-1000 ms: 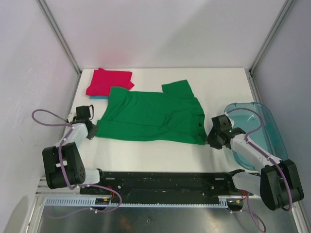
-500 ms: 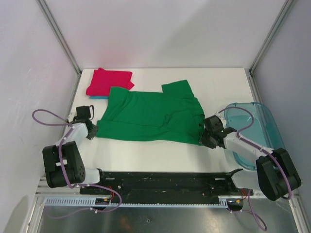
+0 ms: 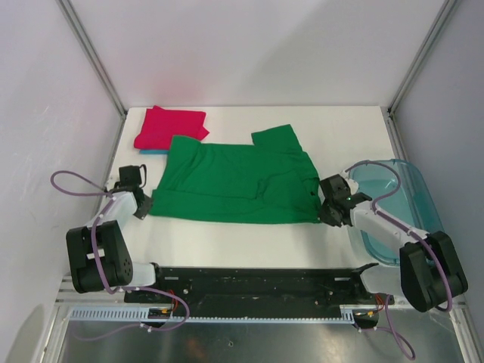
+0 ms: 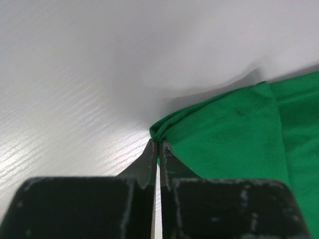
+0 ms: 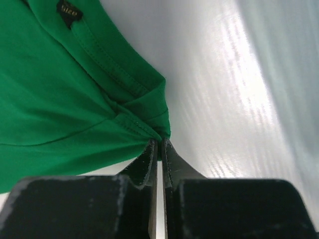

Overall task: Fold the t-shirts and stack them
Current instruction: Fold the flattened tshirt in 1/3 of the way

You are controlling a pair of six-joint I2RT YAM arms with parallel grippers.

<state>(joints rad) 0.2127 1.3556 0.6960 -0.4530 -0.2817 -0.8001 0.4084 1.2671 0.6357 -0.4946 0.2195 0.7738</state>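
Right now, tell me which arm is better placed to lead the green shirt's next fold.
Left, probably. Both hold near corners of the green t-shirt, but the left end effector pinches a smoother hem corner; the right end effector grips bunched cloth beside the bin.

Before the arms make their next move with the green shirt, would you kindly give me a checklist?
1. Left end effector shut on the green t-shirt at its near left corner: ok.
2. Right end effector shut on its near right corner: ok.
3. Cloth lying smooth: not ok, creases right of centre.
4. Magenta t-shirt apart from green: cannot tell, edges meet.
5. Right arm free of the bin: cannot tell.
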